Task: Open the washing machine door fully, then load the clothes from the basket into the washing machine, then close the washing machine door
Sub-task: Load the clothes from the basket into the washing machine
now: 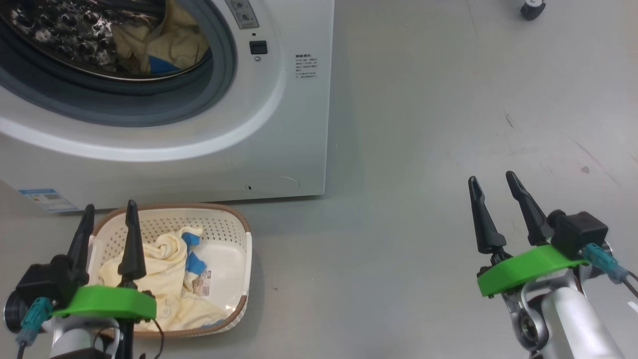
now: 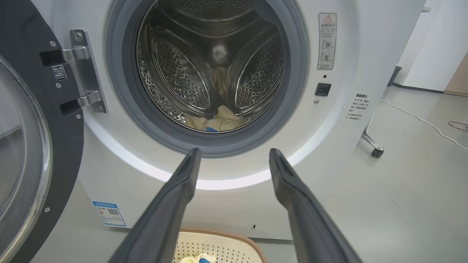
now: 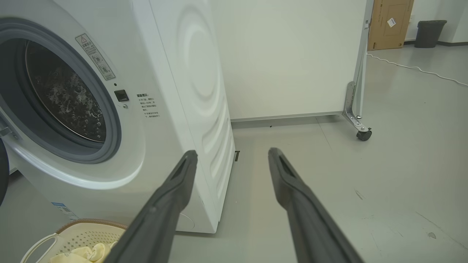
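Grey floor point(image 1: 423, 124), white wheeled partition point(image 3: 292, 54) — dark bin point(image 3: 427, 33)

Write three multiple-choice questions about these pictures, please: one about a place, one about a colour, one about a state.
1. Where does the basket stand?
A. on top of the washing machine
B. on a table
C. on the floor in front of the washing machine

2. What colour are the mounts under the left gripper and the right gripper?
A. green
B. red
C. yellow

3. How is the washing machine door?
A. shut
B. open, swung aside
C. taken off

Answers:
1 C: the head view shows it on the grey floor, below the machine's front.
2 A: both mounts are bright green in the head view.
3 B: in the left wrist view it hangs on its hinge beside the uncovered drum.
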Controlling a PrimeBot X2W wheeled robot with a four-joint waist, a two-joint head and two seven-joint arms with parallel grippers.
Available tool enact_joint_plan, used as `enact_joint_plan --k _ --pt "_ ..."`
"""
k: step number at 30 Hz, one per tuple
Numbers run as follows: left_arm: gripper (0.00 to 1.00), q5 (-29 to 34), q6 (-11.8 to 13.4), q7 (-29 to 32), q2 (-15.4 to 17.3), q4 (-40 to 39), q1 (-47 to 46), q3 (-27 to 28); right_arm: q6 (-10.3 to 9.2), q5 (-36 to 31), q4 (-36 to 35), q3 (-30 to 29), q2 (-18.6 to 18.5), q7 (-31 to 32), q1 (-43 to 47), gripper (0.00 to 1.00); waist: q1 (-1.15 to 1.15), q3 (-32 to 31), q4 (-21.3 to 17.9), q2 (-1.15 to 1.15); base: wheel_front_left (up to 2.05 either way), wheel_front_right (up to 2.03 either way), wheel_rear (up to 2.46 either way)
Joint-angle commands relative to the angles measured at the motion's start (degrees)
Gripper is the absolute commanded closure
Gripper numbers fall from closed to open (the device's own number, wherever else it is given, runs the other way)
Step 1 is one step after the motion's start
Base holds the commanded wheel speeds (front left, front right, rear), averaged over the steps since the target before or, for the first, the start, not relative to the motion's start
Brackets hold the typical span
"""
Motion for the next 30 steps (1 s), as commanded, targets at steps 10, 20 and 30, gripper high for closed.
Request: enact_joint_plan --k 10,20,30 --pt "0.00 0.47 -0.72 -0.62 -0.02 -1.17 -0.94 2.77 0.00 0.04 -1.66 1.19 -0.10 -0.55 -1.72 0.00 0.00 0.00 -0.05 0.00 0.00 0.00 0.00" --pt "0.00 0.84 -0.81 -0.62 -0.51 -0.96 -1.13 2.90 0.00 -0.20 -1.82 1.18 -0.10 -0.55 -1.81 0.00 0.00 0.53 0.09 0.00 0.00 0.00 0.00" --pt "0.00 0.01 -0.83 -0.62 -0.26 0.23 -2.35 1.89 0.00 -0.75 -2.56 1.02 -0.10 -0.55 -2.53 0.00 0.00 4.41 0.17 0.00 0.00 0.00 0.00"
